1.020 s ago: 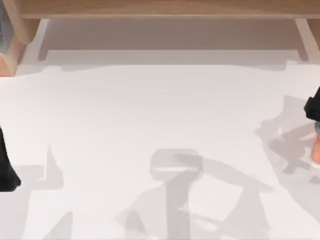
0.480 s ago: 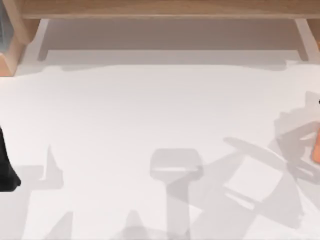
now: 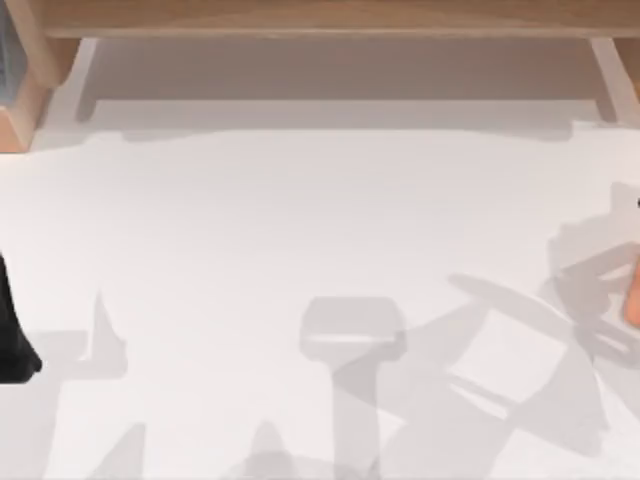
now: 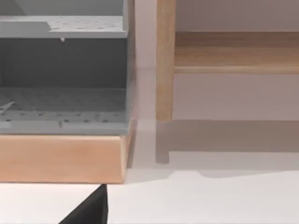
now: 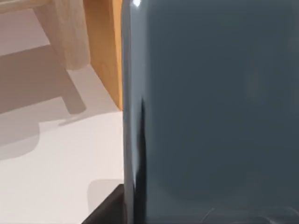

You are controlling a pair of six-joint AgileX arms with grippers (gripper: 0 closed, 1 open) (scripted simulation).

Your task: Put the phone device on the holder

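The right gripper [image 5: 187,215] is clamped on the phone device [image 5: 210,107], as I judge it. The dark slate-grey slab stands upright directly in front of the gripper's wrist camera. A dark part of the gripper sits against the slab's lower edge, and the white table [image 5: 56,158] lies well below and beyond it. So the phone is in the right gripper's hold, clear of the table and not yet on any holder.

In the top view an orange shape [image 3: 632,292] sits at the table's right edge, close to where the right arm works. It may be the holder, but I cannot tell. Beyond the phone in the right wrist view stand a wooden leg [image 5: 65,32] and a wooden panel [image 5: 105,51].

The step in hand looks like carrying the phone to the holder and setting it there. To do it well:
- Hold the grip firm and low on the phone, so the slab does not swing or slip between the jaws.
- Move slowly, because the glossy face and thin rim give little friction.
- Bring the phone's lower edge squarely over the holder's ledge before lowering.
- Lean the phone back only as far as the holder's rest allows.
- Release only once the phone bears on the holder.
- Keep the slab away from the wooden panel beside the gripper.

The left arm [image 3: 14,330] is parked at the table's left edge. I cannot tell whether the left gripper [image 4: 91,211] is apart or together
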